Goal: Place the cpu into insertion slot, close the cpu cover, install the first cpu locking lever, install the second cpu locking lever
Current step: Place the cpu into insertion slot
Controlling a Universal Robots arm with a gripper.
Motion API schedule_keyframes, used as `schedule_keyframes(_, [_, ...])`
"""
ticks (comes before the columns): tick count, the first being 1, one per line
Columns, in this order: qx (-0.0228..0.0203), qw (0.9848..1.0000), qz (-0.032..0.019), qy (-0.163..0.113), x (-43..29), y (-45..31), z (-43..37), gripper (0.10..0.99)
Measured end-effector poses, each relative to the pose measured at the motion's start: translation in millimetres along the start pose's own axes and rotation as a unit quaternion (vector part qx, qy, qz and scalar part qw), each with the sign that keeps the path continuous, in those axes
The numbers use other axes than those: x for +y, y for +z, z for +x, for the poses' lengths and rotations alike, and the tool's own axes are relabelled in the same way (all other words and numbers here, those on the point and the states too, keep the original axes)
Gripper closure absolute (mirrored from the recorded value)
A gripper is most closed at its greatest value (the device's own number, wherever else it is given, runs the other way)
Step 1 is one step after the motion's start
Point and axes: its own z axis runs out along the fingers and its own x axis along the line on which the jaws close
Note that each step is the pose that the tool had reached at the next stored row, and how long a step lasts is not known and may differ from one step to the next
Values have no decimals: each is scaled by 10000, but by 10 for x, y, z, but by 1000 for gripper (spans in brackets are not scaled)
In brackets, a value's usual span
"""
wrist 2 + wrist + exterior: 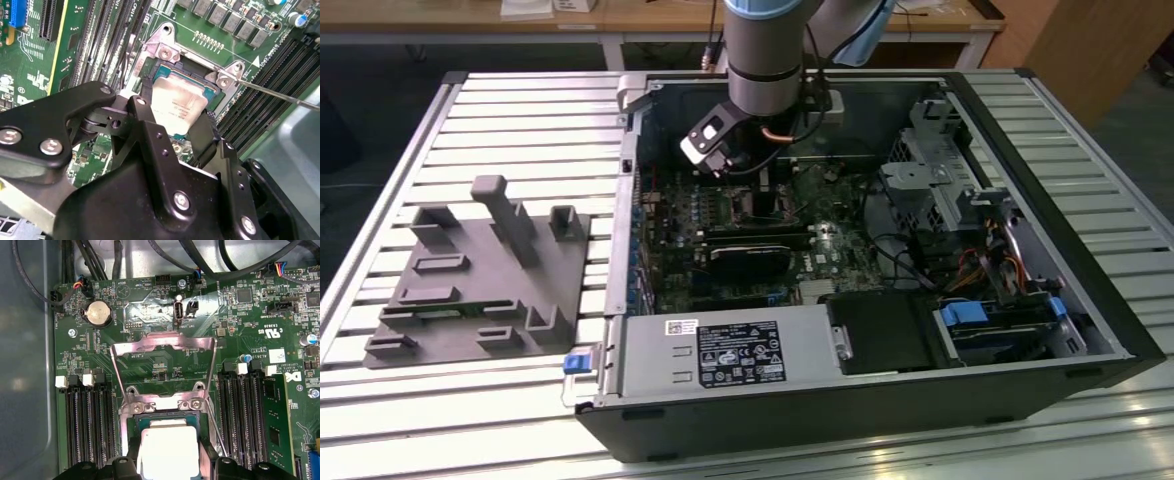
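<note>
Aluminium slats of the bench [520,130] carried the open case [854,420] in the exterior view, my jaws [744,172] hanging low over the insertion slot [758,204]. In the second wrist view I gripped the cpu [177,100] by opposite edges, level, right at the slot for seating. In the first wrist view the cpu cover [162,344] stood flipped open beyond the slot, giving access.

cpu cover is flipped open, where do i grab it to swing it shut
I'd take the cpu cover by its free crossbar, the edge farthest from the hinge beside the cpu. Come from above, pinching the thin plate across its faces: it stands swung open, its window leaving only narrow rails.
</note>
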Motion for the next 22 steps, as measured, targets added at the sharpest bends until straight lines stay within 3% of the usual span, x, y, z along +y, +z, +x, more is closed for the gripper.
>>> schedule_keyframes(9, [2,10000,-2,0,3,2,1,549])
schedule_keyframes(11, [2,10000,-1,0,3,2,2,475])
schedule_keyframes(15, [0,10000,0,0,3,1,1,475])
schedule_keyframes(22, [1,10000,-1,0,7,-70,3,475])
